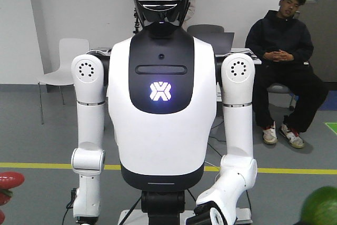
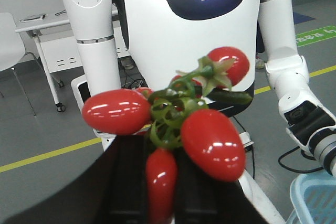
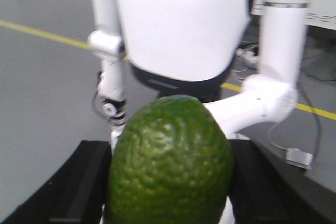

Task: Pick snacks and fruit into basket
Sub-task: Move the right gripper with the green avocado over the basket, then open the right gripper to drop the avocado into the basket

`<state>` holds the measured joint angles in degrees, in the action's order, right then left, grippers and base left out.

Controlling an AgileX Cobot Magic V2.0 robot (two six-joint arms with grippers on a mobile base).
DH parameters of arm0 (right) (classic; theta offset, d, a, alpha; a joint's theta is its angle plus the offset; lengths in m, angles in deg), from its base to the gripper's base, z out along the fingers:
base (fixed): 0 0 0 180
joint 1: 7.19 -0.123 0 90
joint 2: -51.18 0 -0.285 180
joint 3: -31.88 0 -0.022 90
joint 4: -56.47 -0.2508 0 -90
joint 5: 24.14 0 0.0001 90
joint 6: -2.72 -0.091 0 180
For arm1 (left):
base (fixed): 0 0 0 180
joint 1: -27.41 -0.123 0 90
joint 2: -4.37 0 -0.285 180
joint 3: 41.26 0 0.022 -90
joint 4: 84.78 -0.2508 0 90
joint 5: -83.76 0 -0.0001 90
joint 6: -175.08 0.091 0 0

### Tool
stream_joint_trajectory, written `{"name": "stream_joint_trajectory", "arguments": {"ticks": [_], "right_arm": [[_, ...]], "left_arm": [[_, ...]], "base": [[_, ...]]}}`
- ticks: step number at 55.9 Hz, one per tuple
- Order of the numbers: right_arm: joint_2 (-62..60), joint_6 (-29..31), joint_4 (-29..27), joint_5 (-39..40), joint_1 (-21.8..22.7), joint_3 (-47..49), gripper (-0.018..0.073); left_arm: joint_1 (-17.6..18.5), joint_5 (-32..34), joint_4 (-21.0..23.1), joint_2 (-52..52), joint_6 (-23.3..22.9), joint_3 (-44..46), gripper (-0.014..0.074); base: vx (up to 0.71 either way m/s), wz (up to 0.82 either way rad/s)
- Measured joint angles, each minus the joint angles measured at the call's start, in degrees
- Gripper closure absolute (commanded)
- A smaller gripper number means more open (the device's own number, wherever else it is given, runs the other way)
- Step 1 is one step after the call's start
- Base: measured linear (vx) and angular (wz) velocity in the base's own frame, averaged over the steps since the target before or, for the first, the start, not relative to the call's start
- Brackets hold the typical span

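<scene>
Left end effector (image 2: 157, 192) grips red tomatoes (image 2: 210, 135); right end effector (image 3: 168, 187) grips green fruit (image 3: 170, 161).

Grips a cluster of red tomatoes (image 2: 210, 140) in the left gripper (image 2: 161, 163), with dark fingers (image 2: 123, 187) rising from the bottom edge of the left wrist view and closed around the lowest tomato and the stem. Clamps a bumpy green fruit (image 3: 170, 150) in the right gripper (image 3: 170, 195), with one black finger (image 3: 79, 182) against each flank. Holds both wrists up and pointed forward, with the left load at the front view's left edge and the right load in its lower right corner.
</scene>
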<state>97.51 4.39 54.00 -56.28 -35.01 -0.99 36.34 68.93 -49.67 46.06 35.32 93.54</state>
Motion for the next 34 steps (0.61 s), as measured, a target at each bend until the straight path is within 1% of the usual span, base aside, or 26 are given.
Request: {"name": "stream_joint_trajectory", "arguments": {"ticks": [3,6,8,11,17,20,34], "right_arm": [[1.81,7.57,-6.37,-0.77,-2.91,0.0,0.0566],[3.88,13.63,-11.74,-2.78,-5.5,0.0,0.0566],[4.94,16.33,-13.89,-4.29,-6.82,0.0,0.0566],[6.58,18.79,-16.29,-6.91,-8.4,0.0,0.0566],[10.06,20.41,-18.33,-11.41,-10.37,0.0,0.0566],[11.76,20.59,-18.59,-12.35,-11.38,-0.06,0.0566],[19.23,21.44,-18.87,-10.2,-15.99,-0.06,0.0563]], "left_arm": [[0.0,0.0,0.0,0.0,0.0,0.0,0.0605],[0.0,0.0,0.0,0.0,0.0,0.0,0.0605],[0.0,0.0,0.0,0.0,0.0,0.0,0.0605],[0.0,0.0,0.0,0.0,0.0,0.0,0.0605],[0.0,0.0,0.0,0.0,0.0,0.0,0.0605],[0.0,0.0,0.0,0.0,0.0,0.0,0.0605],[0.0,0.0,0.0,0.0,0.0,0.0,0.0605]], "base": [[0.0,0.0],[0.0,0.0],[0.0,0.0],[0.0,0.0],[0.0,0.0],[0.0,0.0],[0.0,0.0]]}}
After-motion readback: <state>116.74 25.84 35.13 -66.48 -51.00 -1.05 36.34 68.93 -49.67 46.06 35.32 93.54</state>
